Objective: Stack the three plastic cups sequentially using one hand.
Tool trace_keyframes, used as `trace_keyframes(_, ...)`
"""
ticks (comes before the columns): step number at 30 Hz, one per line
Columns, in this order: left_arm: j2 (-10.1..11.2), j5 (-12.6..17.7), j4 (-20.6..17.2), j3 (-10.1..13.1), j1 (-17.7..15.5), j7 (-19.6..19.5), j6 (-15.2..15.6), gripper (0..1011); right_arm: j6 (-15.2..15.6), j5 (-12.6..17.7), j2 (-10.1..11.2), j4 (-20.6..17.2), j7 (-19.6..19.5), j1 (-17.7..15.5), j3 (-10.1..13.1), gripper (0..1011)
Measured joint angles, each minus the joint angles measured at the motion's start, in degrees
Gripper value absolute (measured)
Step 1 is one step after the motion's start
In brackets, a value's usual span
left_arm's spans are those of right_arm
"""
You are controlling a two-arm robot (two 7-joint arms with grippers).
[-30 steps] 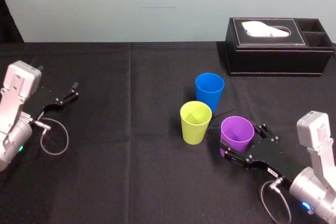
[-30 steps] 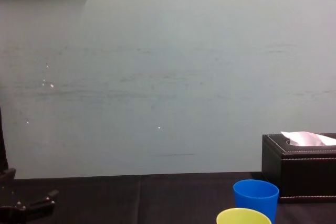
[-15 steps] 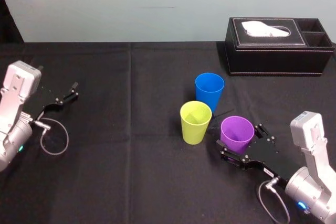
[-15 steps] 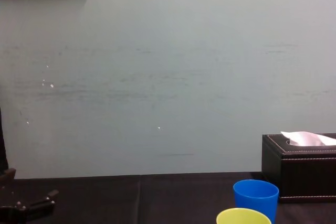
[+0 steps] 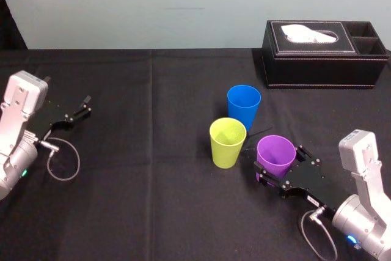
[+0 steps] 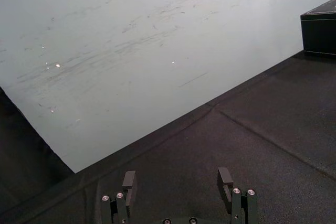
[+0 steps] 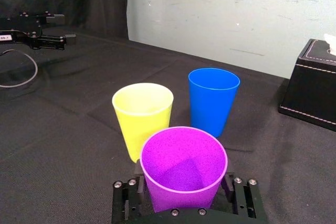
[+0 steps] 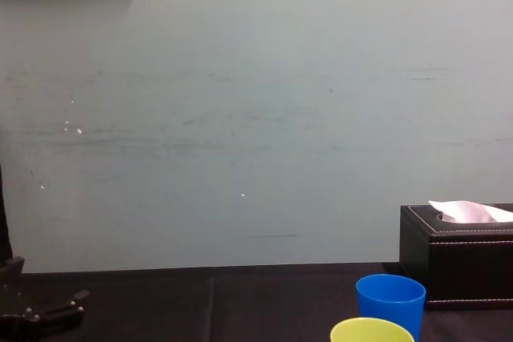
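Observation:
Three cups stand close together right of centre on the black tablecloth: the blue cup [image 5: 244,105] farthest back, the yellow-green cup [image 5: 227,142] in front of it, the purple cup [image 5: 275,155] to the right. My right gripper [image 5: 280,162] reaches in low from the right, and its fingers press the purple cup's [image 7: 184,163] lower wall on both sides; in the right wrist view that gripper [image 7: 184,182] sits under the rim. All the cups are upright. My left gripper [image 5: 76,114] rests parked at the far left, fingers [image 6: 129,179] apart with nothing between them.
A black tissue box [image 5: 324,53] with a white tissue stands at the back right, behind the cups. A grey cable [image 5: 61,160] loops beside the left arm. Bare black cloth spreads across the middle and left of the table [image 5: 153,181].
The right gripper has shifted slightly around the purple cup and its fingers have closed in on the cup's wall. The cups and the left arm have stayed put.

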Motion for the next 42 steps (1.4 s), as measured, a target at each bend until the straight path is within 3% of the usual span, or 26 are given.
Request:
trace_keyframes(8,0.0,0.0,0.0,0.0,0.0,0.0,0.0,1011,0.0,0.1,0.0,0.0,0.0,0.0,0.0,736)
trace_keyframes(26,0.0,0.0,0.0,0.0,0.0,0.0,0.0,1011,-0.1,0.2,0.1,-0.1,0.3,-0.1,0.2,726)
trace_keyframes(42,0.0,0.0,0.0,0.0,0.0,0.0,0.0,1012,2.3,-0.5,1.3,-4.9,2.2,1.5,1.2,726)
